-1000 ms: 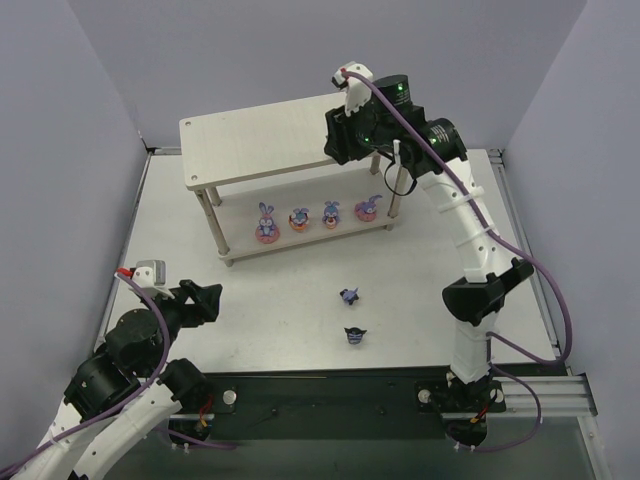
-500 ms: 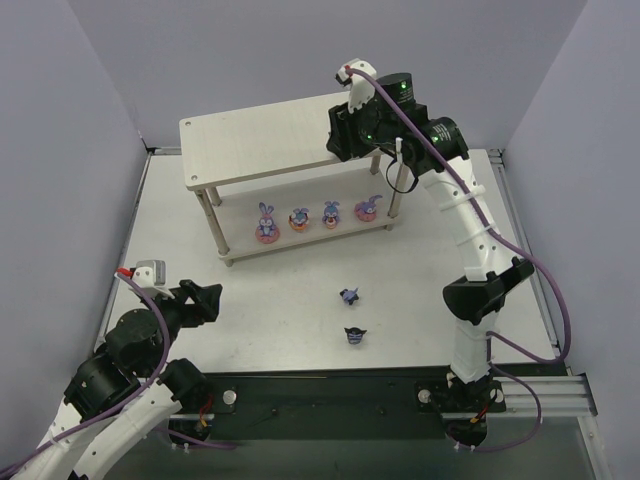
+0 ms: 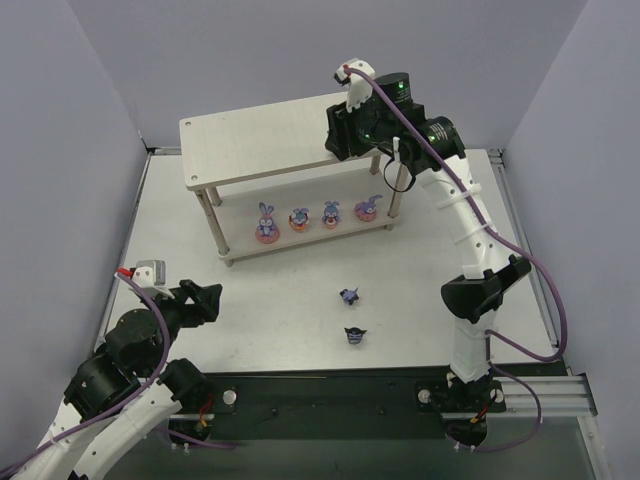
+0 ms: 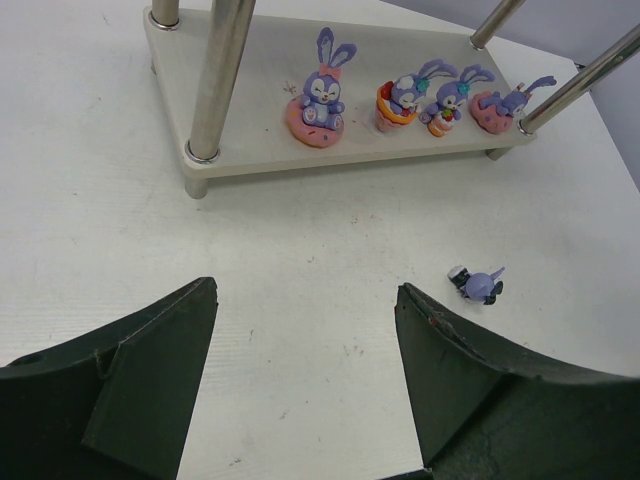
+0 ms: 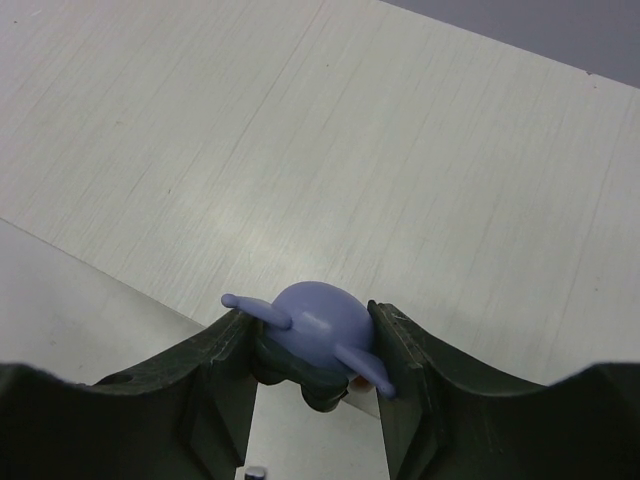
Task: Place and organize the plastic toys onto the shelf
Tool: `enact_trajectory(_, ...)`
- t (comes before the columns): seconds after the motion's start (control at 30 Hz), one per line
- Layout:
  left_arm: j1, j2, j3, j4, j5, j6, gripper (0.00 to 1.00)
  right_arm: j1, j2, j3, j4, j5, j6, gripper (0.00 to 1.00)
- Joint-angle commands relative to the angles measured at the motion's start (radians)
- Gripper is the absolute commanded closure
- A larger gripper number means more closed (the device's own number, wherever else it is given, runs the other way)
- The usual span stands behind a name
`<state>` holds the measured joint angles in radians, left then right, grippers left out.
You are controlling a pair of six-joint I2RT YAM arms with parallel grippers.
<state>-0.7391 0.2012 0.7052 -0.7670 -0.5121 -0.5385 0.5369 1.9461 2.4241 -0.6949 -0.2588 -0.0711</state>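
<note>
The beige two-tier shelf (image 3: 250,145) stands at the back. Four purple-blue bunnies stand in a row on its lower board (image 4: 240,110): one (image 3: 266,222), a second (image 3: 299,219), a third (image 3: 331,214) and a fourth (image 3: 367,208). Two dark pointed-ear figures lie on the table, one (image 3: 349,295) and another (image 3: 355,335). My right gripper (image 3: 340,135) is shut on a third dark purple-headed figure (image 5: 315,335), just above the near edge of the top board (image 5: 420,160) at its right end. My left gripper (image 3: 212,300) is open and empty at the near left.
In the left wrist view the bunnies (image 4: 318,95) face me between the shelf's metal legs (image 4: 215,90), and one dark figure (image 4: 478,285) lies by my right fingertip (image 4: 410,300). Purple walls close in the white table (image 3: 280,300) on three sides.
My right gripper has stayed almost still over the top board's right end with the figure in it. The left arm has not moved.
</note>
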Motion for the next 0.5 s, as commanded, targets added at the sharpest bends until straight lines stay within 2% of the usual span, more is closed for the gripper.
enact_trajectory(0.0,-0.006,-0.005,0.007,0.015,-0.006,0.003,0.18,-0.005,0.014,0.032,0.031,0.019,0.014,0.54)
enact_trajectory(0.13,-0.006,-0.006,0.007,0.014,-0.006,0.003,0.18,-0.005,0.011,0.032,0.032,0.023,0.016,0.51)
enact_trajectory(0.3,-0.006,-0.006,0.005,0.014,-0.006,0.003,0.18,-0.005,0.010,0.030,0.034,0.030,0.014,0.43)
enact_trajectory(0.47,-0.006,-0.006,0.007,0.014,-0.006,0.002,0.18,-0.005,0.004,0.032,0.038,0.032,0.016,0.42)
